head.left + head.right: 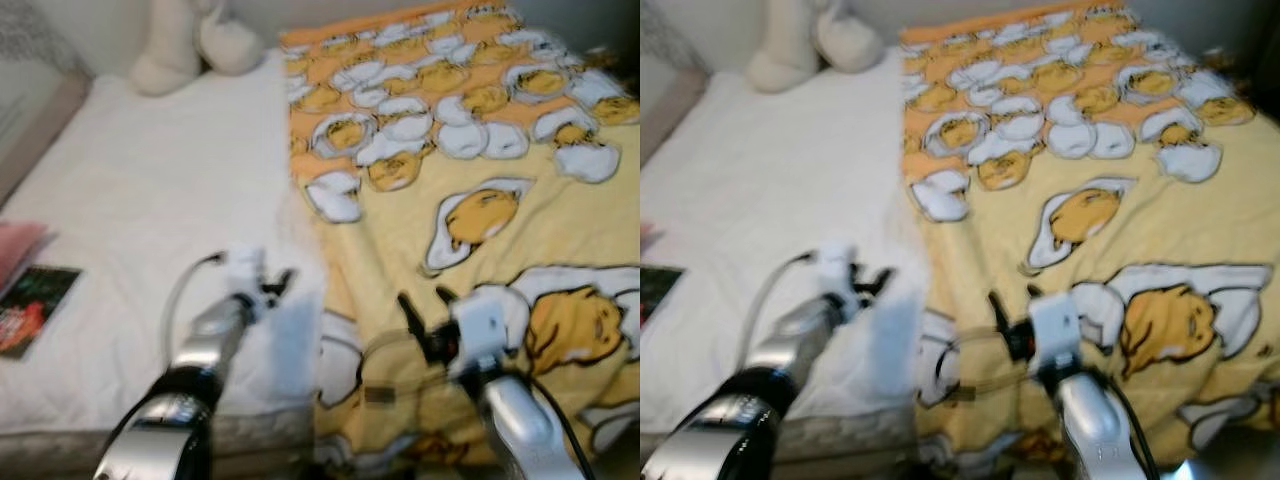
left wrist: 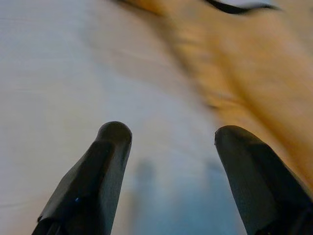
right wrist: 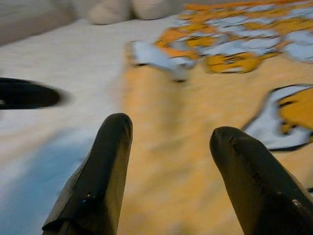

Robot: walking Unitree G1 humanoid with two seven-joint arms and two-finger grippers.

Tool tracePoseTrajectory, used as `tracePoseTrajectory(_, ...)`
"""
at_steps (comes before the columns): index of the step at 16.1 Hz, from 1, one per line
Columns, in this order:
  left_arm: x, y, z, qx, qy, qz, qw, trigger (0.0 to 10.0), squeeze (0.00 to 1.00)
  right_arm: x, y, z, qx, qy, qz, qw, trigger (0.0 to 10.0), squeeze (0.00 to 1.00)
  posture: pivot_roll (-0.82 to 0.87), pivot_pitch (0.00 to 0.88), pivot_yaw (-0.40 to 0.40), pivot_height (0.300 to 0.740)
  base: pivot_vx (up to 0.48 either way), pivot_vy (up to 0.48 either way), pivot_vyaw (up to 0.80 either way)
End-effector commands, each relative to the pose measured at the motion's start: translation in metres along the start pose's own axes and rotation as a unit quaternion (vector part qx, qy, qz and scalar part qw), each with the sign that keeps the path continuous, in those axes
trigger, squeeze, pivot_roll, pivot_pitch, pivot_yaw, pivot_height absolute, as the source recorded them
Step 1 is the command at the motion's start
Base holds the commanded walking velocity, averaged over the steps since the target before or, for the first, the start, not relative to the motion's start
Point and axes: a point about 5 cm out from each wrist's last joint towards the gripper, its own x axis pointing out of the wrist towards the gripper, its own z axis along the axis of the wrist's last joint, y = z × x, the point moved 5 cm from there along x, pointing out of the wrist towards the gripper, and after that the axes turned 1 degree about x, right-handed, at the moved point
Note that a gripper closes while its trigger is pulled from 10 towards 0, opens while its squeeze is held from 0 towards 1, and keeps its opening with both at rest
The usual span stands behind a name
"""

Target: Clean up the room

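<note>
Both claws, left claw (image 1: 282, 283) & right claw (image 1: 425, 305), hovering wide open, empty; yellow blanket (image 1: 500, 230) looking soft, floppy — probably pinching its edge near the white sheet (image 1: 150, 200).

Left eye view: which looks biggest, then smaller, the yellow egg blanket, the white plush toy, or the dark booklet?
1. Yellow egg blanket, biggest by far.
2. White plush toy.
3. Dark booklet, smallest, though the frame edges cut both off, so that's unsure.

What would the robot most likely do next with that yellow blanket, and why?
Probably lower the right gripper onto the yellow blanket near its edge and close on it. Both grippers are open and hold nothing. The blanket covers only one side of the bed, leaving the white sheet bare, and the left gripper is over that sheet.
</note>
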Motion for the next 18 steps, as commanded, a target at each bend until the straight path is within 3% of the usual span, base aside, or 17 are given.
tracePoseTrajectory(1,0.003,-0.007,-0.001,-0.003,0.005,-0.023,1.0,10.0,0.0,-0.004,0.01,0.005,0.009,-0.002,0.019,1.0,10.0,0.0,-0.41,0.147,0.22,0.723,0.0,0.0,0.0)
tracePoseTrajectory(2,0.007,-0.016,-0.001,0.006,0.014,-0.036,0.999,10.0,0.0,-0.025,0.011,-0.004,0.007,0.021,0.011,1.0,10.0,0.0,-0.43,0.201,0.237,0.723,0.0,0.0,0.0)
tracePoseTrajectory(3,0.008,-0.014,-0.006,0.032,0.03,-0.022,0.999,10.0,0.0,-0.037,0.012,-0.01,0.007,0.035,0.005,0.999,10.0,0.0,-0.43,0.222,0.245,0.723,0.0,0.0,0.0)
tracePoseTrajectory(5,0.005,-0.004,-0.016,0.045,0.049,0.002,0.998,10.0,0.0,-0.058,0.023,-0.016,0.02,0.061,-0.002,0.998,10.0,0.0,-0.44,0.265,0.251,0.723,0.0,0.0,0.0)
tracePoseTrajectory(9,-0.005,0.033,-0.007,0.041,0.031,0.071,0.996,10.0,0.0,-0.082,0.038,-0.018,0.008,0.083,0.021,0.996,10.0,0.0,-0.41,0.314,0.252,0.723,0.0,0.0,0.0)
tracePoseTrajectory(11,-0.009,0.043,-0.005,0.033,0.023,0.081,0.996,10.0,0.0,-0.082,0.044,-0.015,0.002,0.082,0.034,0.996,10.0,0.0,-0.4,0.321,0.25,0.723,0.0,0.0,0.0)
tracePoseTrajectory(12,-0.009,0.044,-0.006,0.025,0.023,0.082,0.996,0.0,0.0,-0.081,0.043,-0.015,0.003,0.083,0.033,0.996,10.0,0.0,-0.4,0.321,0.249,0.723,0.0,0.0,0.0)
tracePoseTrajectory(16,-0.013,0.041,-0.021,-0.083,0.032,0.062,0.994,0.0,0.0,-0.078,0.04,-0.015,0.007,0.086,0.032,0.996,10.0,0.0,-0.39,0.316,0.239,0.723,0.0,0.0,0.0)
tracePoseTrajectory(18,-0.016,0.046,-0.023,-0.115,0.026,0.07,0.991,0.0,0.0,-0.077,0.039,-0.015,0.007,0.088,0.031,0.996,10.0,0.0,-0.39,0.312,0.239,0.723,0.0,0.0,0.0)
